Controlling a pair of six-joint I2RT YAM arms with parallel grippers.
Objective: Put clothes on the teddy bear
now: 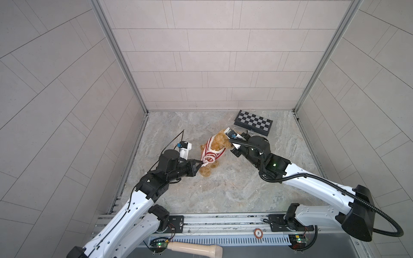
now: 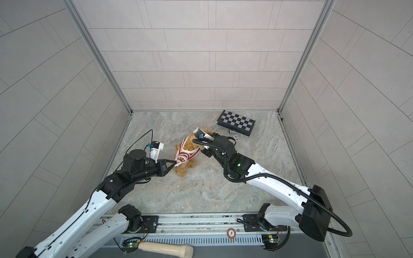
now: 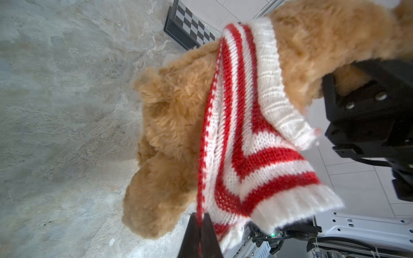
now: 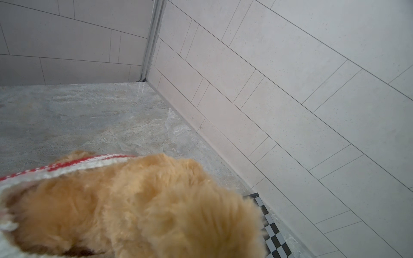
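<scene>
The teddy bear is a fluffy golden-brown plush, seen in both top views mid-table with its legs hanging toward the front. A red-and-white striped sweater is wrapped around its body. My left gripper is shut on the sweater's lower edge; the left wrist view shows its dark fingertips pinching the red seam of the sweater beside the bear. My right gripper grips the bear's upper part, its fingers buried in fur.
A folded chessboard lies at the back right, with a poker chip and a small metal piece beside it. A wooden handle lies below the front rail. Tiled walls close in three sides.
</scene>
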